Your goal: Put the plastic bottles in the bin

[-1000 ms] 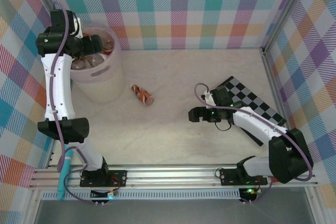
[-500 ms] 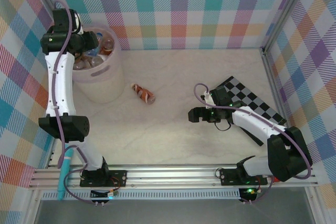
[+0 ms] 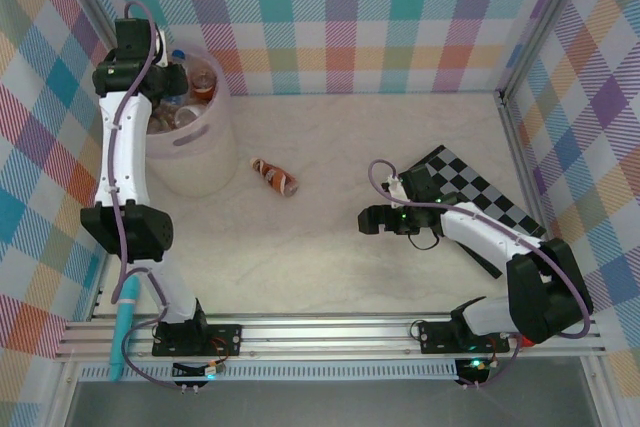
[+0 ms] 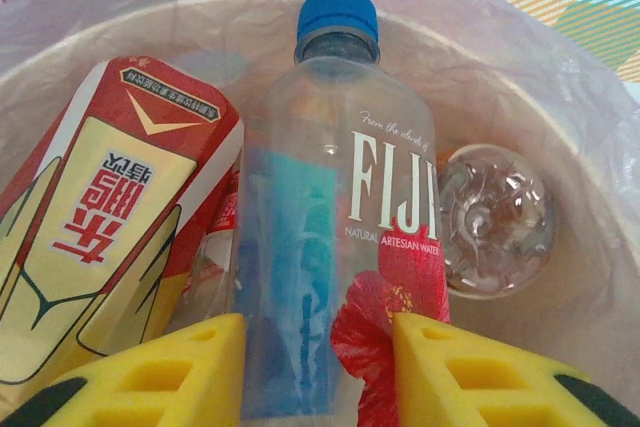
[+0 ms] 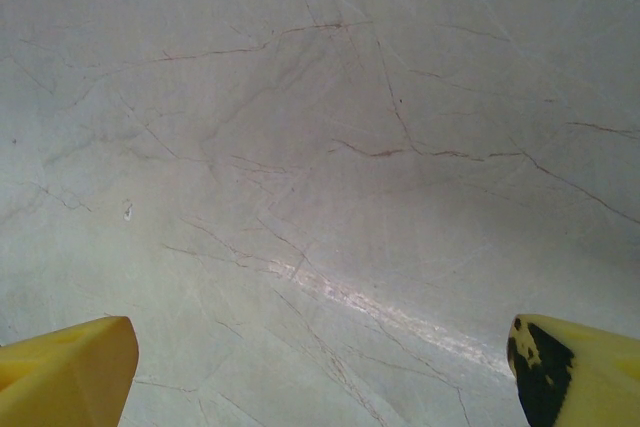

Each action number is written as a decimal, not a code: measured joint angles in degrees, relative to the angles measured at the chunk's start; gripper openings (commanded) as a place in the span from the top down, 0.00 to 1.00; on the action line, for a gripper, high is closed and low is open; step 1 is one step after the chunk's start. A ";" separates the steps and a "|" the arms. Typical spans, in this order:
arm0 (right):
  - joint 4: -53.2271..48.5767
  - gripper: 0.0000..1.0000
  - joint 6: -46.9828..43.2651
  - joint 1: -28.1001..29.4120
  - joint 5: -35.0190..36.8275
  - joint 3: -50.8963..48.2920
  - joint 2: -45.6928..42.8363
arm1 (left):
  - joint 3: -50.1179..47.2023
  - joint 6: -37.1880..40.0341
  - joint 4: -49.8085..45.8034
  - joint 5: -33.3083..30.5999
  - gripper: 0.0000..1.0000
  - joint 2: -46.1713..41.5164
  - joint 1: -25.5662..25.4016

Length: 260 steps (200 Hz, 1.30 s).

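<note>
Under the left claw [image 4: 312,367]: a clear blue-capped bottle [image 4: 340,217] lies inside the bin [image 4: 590,197], its lower end running between your yellow fingers [image 4: 150,372].
Left claw state: fingers drawn fairly close either side of that bottle. I cannot tell whether they press it or merely flank it.
Beside the left claw: a red-and-yellow labelled bottle [image 4: 110,217] lies to its left, and a clear bottle [image 4: 495,217] sits end-on to its right. Both are in the bin.
Right claw [image 5: 320,367]: fingers wide apart, holding nothing, over bare worktop [image 5: 320,147].
Outstanding item: one brown-and-white bottle [image 3: 273,178] lies on its side on the worktop, just outside the bin, well to the left of your right claw.
Hazard one: if you lift the left claw while it has any hold, you will haul the blue-capped bottle back out.
Hazard two: the bin looks well filled, so a bottle dropped from height could bounce over the rim.
Hazard three: the stray bottle is round, so an off-centre finger contact will likely roll it away.
</note>
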 measured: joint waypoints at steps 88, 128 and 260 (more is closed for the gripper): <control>0.81 0.05 0.20 0.07 -0.44 -0.22 0.42 | 3.19 1.07 -8.48 -2.25 0.27 1.68 0.04; 0.83 0.05 0.31 0.07 -0.48 -0.22 0.42 | 2.84 0.46 -11.47 -1.64 0.23 0.72 0.13; 0.87 0.05 0.59 0.70 -0.85 -0.22 0.42 | 2.86 -6.56 -6.56 6.82 0.28 -15.06 4.04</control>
